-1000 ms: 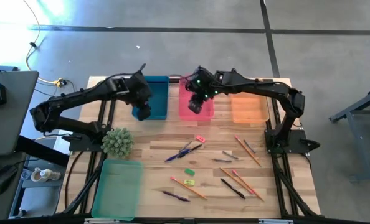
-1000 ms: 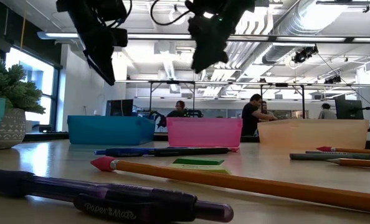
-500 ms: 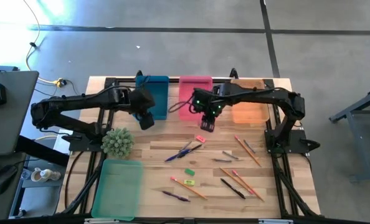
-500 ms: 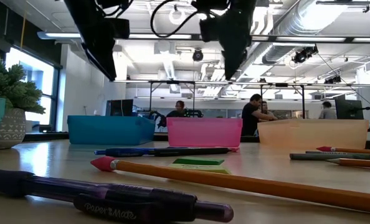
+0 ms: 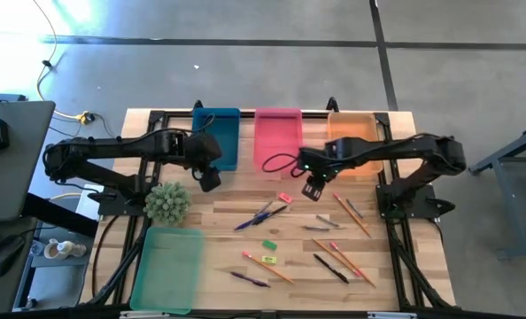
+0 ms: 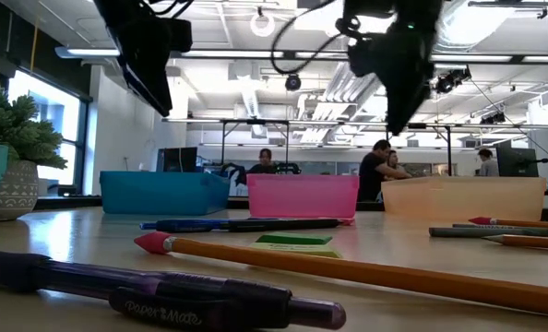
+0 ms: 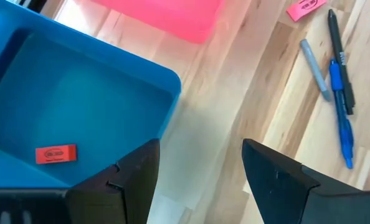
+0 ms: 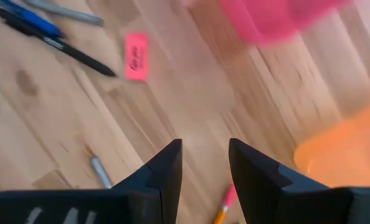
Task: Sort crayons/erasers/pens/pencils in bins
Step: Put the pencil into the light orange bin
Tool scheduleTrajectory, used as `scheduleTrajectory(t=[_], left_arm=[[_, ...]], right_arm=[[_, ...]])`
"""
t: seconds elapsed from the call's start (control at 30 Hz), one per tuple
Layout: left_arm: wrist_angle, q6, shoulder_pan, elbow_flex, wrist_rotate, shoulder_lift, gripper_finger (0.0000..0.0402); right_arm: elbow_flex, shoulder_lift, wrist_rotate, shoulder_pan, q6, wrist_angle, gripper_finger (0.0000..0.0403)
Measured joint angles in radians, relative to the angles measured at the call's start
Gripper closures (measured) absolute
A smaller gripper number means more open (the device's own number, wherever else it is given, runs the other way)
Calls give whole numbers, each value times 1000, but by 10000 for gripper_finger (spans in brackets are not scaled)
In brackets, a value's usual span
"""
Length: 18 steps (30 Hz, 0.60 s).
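Plainly, the nearest purple pen (image 6: pixel 163 300) reads "Paper Mate".

Two matte black jointed arms, looped black cables, green indicator lights near the right claw (image 5: pixel 313 190).

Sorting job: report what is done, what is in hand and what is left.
Done: one red eraser lies in the blue bin. In hand: nothing; the left gripper and right gripper both hang empty, jaws open, above the table. Left: the pink eraser, green eraser, pens and pencils lie loose on the wood.
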Motion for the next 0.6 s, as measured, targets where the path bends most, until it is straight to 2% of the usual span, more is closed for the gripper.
scheduleTrajectory(t=[0.33, 0.6], left_arm=[[0, -137, -64, 1, 1, 0, 186], [0, -272, -126, 1, 2, 0, 186]], right_arm=[[-220, -128, 2, 1, 232, 10, 279], [-322, -131, -9, 1, 278, 33, 279]])
